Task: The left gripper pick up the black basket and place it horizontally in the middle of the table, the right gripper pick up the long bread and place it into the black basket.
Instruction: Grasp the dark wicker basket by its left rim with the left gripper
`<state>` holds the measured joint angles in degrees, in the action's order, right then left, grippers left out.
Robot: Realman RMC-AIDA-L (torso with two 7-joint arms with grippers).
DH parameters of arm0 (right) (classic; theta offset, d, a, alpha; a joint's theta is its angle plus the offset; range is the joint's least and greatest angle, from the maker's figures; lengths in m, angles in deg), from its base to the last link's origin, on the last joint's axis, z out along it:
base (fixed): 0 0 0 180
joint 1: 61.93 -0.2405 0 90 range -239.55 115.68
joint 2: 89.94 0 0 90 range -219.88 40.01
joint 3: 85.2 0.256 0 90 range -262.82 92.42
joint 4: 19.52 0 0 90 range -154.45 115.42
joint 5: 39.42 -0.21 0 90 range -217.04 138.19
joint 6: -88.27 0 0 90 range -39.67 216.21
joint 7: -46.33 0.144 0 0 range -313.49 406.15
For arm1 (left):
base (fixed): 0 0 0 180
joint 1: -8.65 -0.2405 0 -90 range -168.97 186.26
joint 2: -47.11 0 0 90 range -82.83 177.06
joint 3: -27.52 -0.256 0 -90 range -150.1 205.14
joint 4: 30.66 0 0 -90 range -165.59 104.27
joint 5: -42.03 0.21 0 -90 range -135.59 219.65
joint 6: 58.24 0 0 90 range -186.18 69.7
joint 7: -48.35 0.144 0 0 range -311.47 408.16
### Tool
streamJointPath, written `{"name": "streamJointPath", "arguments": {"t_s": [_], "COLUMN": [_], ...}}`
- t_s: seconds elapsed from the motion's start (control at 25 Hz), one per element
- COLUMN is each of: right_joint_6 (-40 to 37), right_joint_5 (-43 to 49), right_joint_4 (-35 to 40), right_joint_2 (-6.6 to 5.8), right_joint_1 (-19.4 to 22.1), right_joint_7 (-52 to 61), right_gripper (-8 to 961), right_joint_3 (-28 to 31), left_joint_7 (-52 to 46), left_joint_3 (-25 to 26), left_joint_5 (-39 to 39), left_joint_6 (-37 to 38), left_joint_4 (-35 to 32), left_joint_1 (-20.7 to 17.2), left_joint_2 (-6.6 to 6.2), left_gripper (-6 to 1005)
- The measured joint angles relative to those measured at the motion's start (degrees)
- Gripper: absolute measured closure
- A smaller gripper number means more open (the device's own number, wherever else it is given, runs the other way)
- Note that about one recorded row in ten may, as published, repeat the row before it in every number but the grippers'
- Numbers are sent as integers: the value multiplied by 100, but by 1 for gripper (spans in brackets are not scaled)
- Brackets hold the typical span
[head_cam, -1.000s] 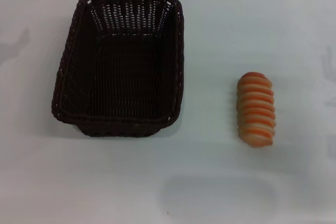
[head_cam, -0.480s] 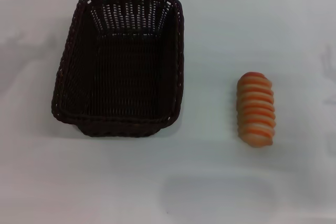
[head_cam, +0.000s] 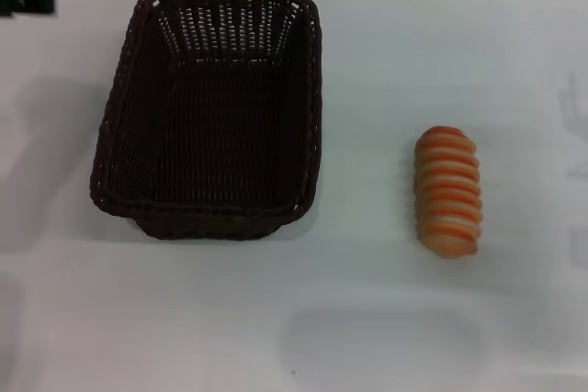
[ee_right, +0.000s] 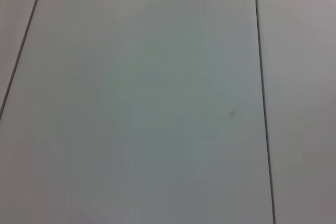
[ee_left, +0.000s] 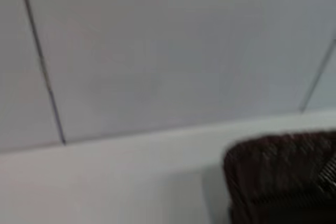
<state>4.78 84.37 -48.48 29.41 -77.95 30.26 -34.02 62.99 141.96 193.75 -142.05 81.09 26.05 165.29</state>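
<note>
You are looking at one black basket and one long bread lying well apart on the table. The left gripper is newly entering far left; its fingers' state is unclear.

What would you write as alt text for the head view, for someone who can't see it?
A large black basket stands empty on the left half of a white table, its long side running away from the camera. A long bread with orange stripes lies apart from it on the right. A dark tip of the left tool shows at the far left edge, touching nothing.
</note>
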Motion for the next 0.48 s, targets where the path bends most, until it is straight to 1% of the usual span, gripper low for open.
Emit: {"name": "streamJointPath", "arguments": {"t_s": [0.04,0.08,0.16,0.24,0.28,0.48], "right_joint_6": [-1,-1,-25,-35,-46,-50], "right_joint_5": [0,0,0,0,-1,-1], "right_joint_4": [2,2,12,17,30,78], "right_joint_2": [0,-1,-10,-14,-17,-18], "right_joint_1": [0,0,1,2,-2,-43], "right_joint_7": [0,1,2,3,2,-11], "right_gripper": [280,280,280,280,280,280], "right_joint_3": [0,-1,-2,-3,-3,-3], "left_joint_7": [-104,-104,-276,-339,-562,-800], "left_joint_3": [-186,-186,-402,-465,-708,-930], "left_joint_5": [73,73,129,136,158,264], "left_joint_6": [-145,-145,-300,-315,-330,-330], "left_joint_4": [9,9,-20,-31,-67,-111], "left_joint_1": [38,38,71,71,62,67], "left_joint_2": [1,1,12,14,19,20], "left_gripper": [155,155,155,155,155,156]}}
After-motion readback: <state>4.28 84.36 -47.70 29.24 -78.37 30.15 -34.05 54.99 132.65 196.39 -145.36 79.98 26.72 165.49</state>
